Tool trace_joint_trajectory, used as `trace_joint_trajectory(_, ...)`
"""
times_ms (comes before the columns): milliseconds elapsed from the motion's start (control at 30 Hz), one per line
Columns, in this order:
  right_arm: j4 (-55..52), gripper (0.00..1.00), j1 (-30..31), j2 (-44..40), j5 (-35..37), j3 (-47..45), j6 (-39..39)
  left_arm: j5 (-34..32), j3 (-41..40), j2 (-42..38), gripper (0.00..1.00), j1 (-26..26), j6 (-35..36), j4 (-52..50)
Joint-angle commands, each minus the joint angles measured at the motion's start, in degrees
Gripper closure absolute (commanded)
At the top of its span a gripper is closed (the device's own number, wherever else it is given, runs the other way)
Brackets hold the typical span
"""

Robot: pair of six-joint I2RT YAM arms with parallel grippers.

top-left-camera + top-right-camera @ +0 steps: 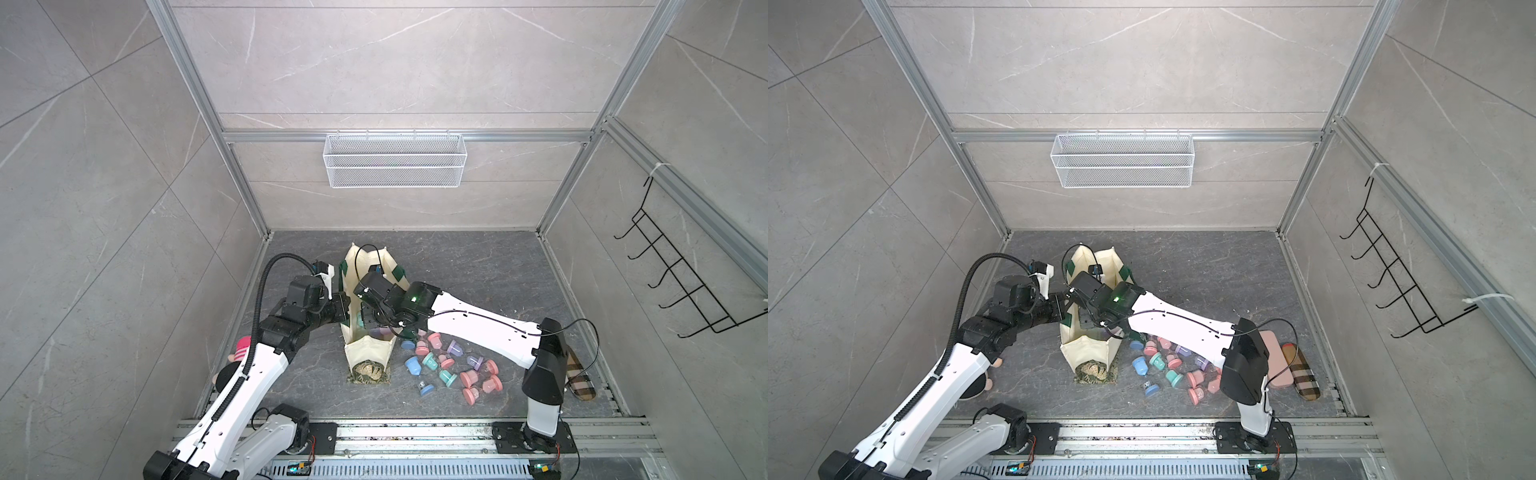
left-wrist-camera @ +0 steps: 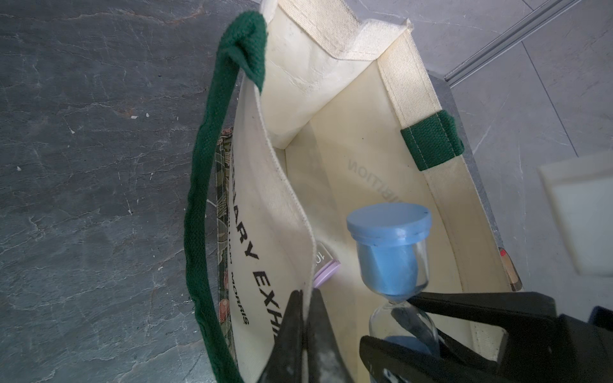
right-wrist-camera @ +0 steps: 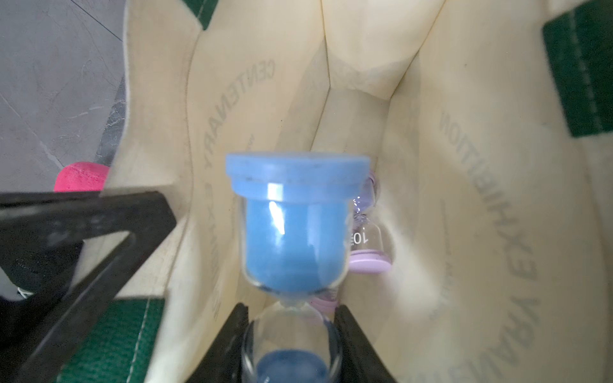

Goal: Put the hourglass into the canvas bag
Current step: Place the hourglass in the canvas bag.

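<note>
The cream canvas bag [image 1: 368, 353] with dark green straps stands open-topped mid-floor in both top views [image 1: 1086, 349]. My left gripper [image 2: 306, 293] is shut on the bag's near side wall at its rim, one finger inside and one outside. My right gripper [image 3: 291, 310] reaches down into the bag's mouth, shut on a blue hourglass [image 3: 292, 225] at the glass below its waist. The blue hourglass [image 2: 391, 252] hangs upright between the walls, above the bottom. A lilac hourglass [image 3: 368, 245] lies on the bag's floor beneath it.
Several loose pastel hourglasses [image 1: 449, 365] lie scattered to the right of the bag. A flat pink case [image 1: 1277, 361] and a plaid slipper [image 1: 1302, 372] lie beyond them. A striped plush toy [image 1: 241, 353] sits under my left arm. A wire basket [image 1: 395, 160] hangs on the back wall.
</note>
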Motion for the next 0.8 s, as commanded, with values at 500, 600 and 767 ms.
trace_joint_trajectory(500,-2.3,1.00,-4.1,7.0,-6.9,-0.1,4.3,1.1,-0.1,-0.6,1.00,0.3,0.6,-0.2)
trace_joint_trajectory(600,-2.2,1.00,-4.2,7.7,-7.1,0.0,4.4,1.1,-0.1,-0.5,1.00,0.3,0.6,-0.2)
trace_joint_trajectory(767,-2.5,0.96,-4.3,8.7,-7.5,0.2,4.3,1.2,0.0,-0.5,1.00,0.3,0.6,-0.2)
